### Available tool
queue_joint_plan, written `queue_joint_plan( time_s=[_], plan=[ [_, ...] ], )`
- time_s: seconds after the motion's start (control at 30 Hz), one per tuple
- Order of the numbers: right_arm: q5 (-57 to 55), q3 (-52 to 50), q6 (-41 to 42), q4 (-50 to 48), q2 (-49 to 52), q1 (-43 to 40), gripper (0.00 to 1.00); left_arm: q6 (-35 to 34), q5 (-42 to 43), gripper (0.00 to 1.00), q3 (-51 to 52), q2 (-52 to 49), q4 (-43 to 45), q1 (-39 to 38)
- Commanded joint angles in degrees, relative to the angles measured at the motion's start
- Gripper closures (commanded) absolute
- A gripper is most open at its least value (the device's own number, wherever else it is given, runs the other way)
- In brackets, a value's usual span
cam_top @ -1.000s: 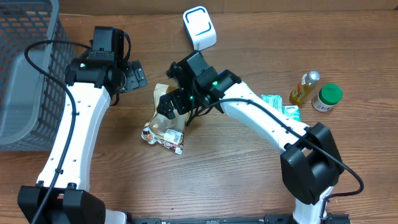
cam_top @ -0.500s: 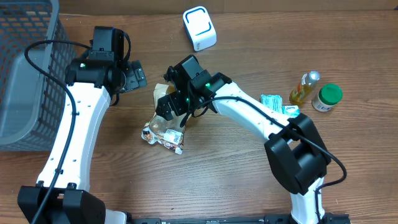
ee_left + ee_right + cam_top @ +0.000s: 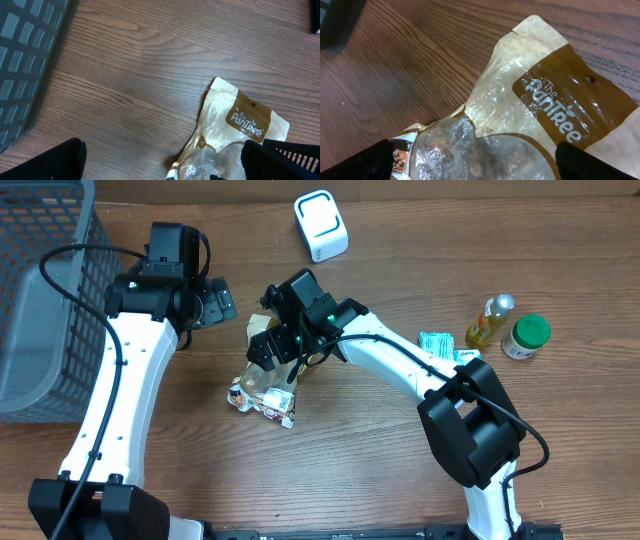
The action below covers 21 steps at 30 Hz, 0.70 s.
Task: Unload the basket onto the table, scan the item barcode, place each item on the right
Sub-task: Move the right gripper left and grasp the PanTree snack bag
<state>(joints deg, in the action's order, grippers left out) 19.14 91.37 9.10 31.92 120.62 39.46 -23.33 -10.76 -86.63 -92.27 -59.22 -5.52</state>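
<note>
While the brown-and-clear snack pouch (image 3: 264, 392) lies flat on the worktop (image 3: 380, 470) near its centre, the right gripper (image 3: 472, 161) is positioned over it with fingers spread wide to either side of the clear window, pinching nothing. The left gripper (image 3: 167, 162) is likewise spread and empty, over bare wood beside the pouch's top corner, toward the grey basket (image 3: 40, 300) at the left edge. The white scanner (image 3: 320, 225) stands near the far edge, apart from the pouch; a bottle (image 3: 490, 320), a green-lidded jar (image 3: 526, 335) and a green packet (image 3: 440, 342) sit toward the right edge.
</note>
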Motion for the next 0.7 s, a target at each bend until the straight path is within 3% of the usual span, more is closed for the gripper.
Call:
queue_joint_plan(
  time_s=[0.0, 0.27, 0.53, 0.67],
  plan=[
    [1.62, -0.42, 0.07, -0.44, 0.07, -0.02, 0.15, 1.51, -0.15, 0.01, -0.59, 0.07, -0.13, -0.17],
    [2.62, -1.86, 0.04, -1.25, 1.25, 0.13, 0.58, 1.51, -0.15, 0.0, -0.59, 0.07, -0.13, -0.17],
    [-0.39, -1.88, 0.09, 1.44, 2.43, 0.24, 0.72, 1.51, -0.15, 0.01, -0.59, 0.07, -0.13, -0.17],
    [-13.18, -1.88, 0.96, 7.37, 2.43, 0.22, 0.75, 1.51, -0.15, 0.0, -0.59, 0.07, -0.13, -0.17]
  ],
)
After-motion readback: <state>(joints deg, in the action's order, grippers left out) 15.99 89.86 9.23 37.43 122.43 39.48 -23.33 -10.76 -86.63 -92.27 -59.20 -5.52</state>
